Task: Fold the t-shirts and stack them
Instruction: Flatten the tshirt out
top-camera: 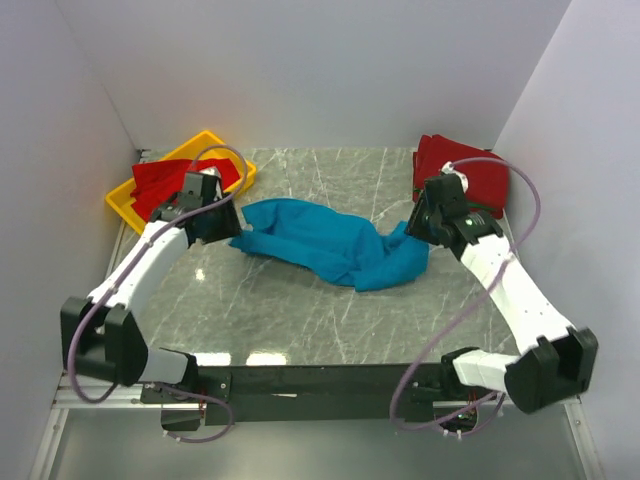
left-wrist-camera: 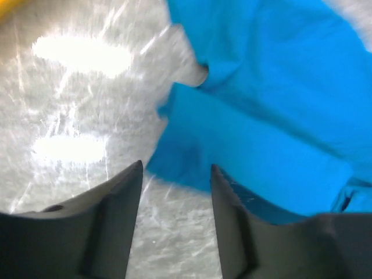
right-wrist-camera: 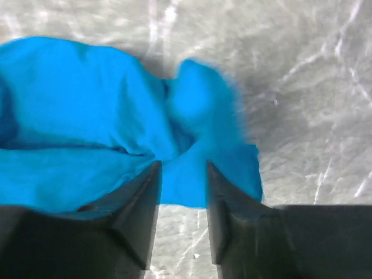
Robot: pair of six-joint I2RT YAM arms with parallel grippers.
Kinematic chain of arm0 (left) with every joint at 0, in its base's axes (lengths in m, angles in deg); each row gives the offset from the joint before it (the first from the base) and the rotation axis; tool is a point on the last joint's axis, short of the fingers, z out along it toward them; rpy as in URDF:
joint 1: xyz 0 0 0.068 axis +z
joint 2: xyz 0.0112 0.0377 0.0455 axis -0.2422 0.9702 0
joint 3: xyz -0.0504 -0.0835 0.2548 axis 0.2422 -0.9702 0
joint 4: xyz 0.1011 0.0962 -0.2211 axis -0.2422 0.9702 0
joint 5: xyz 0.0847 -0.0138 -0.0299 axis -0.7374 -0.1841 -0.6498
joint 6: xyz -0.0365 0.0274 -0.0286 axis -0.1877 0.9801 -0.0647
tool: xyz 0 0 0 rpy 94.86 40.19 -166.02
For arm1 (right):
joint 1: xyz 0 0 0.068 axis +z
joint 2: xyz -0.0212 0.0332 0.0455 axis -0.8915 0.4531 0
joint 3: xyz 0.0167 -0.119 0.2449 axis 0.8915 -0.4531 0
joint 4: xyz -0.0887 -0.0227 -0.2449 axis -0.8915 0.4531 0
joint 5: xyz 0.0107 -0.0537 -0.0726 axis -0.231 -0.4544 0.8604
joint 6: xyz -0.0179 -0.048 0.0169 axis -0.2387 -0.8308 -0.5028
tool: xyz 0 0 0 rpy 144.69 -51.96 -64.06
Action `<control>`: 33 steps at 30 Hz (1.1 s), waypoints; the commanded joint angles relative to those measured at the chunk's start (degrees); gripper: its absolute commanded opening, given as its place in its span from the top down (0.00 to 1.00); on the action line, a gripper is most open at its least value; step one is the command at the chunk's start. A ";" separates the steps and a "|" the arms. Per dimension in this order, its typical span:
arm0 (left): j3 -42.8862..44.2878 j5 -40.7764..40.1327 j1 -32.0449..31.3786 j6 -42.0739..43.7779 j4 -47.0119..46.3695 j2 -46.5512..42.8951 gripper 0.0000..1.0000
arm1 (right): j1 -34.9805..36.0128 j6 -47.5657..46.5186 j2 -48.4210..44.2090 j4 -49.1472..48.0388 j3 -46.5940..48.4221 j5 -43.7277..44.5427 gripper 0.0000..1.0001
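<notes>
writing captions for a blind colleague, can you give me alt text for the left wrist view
A crumpled teal-blue t-shirt fills the right of the view, lying on a glossy grey marble table. The left gripper is open at the bottom, its two dark fingers apart, with the shirt's edge just beyond their tips.

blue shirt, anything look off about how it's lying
Yes. The blue shirt lies crumpled in a bunched, slanting strip across the table, not spread flat or folded. No tear or stain shows.
</notes>
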 commanded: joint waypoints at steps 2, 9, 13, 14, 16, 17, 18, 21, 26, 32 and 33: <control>-3.59 -1.10 -0.06 -0.31 2.65 4.44 0.32 | -1.24 -0.55 8.85 4.29 1.87 -0.81 0.49; -8.26 -0.13 -0.06 -1.28 0.36 4.53 0.30 | -1.15 2.26 4.47 -0.98 -6.56 -5.56 0.44; -10.46 0.49 -0.06 -1.81 -2.18 5.67 0.34 | -0.98 3.32 1.75 -2.47 -10.52 -6.88 0.44; -10.72 0.31 -0.14 -1.90 -3.50 5.93 0.35 | -1.15 3.41 1.39 -2.74 -11.83 -7.23 0.44; -10.64 0.75 -0.06 -1.90 -5.08 6.72 0.38 | -1.15 4.20 0.08 -3.53 -13.59 -8.11 0.44; -10.38 1.01 -0.06 -1.90 -6.31 7.16 0.40 | -1.06 4.37 -0.37 -3.88 -14.12 -8.46 0.44; -10.11 0.92 0.03 -1.90 -6.93 7.69 0.40 | -1.15 4.72 -0.72 -4.15 -14.56 -8.81 0.44; -8.27 0.57 0.12 -1.20 -8.43 10.32 0.41 | -1.15 5.25 -1.78 -4.76 -15.80 -8.91 0.44; -4.75 -0.04 0.82 0.03 -9.05 16.03 0.42 | -1.15 5.25 -2.39 -4.85 -16.15 -8.91 0.44; -3.43 0.22 1.79 1.35 -10.72 18.68 0.45 | -1.15 4.81 -2.13 -4.50 -15.80 -8.91 0.44; -3.26 0.13 1.96 1.70 -10.63 19.11 0.46 | -1.24 4.64 -2.04 -4.41 -15.71 -8.91 0.44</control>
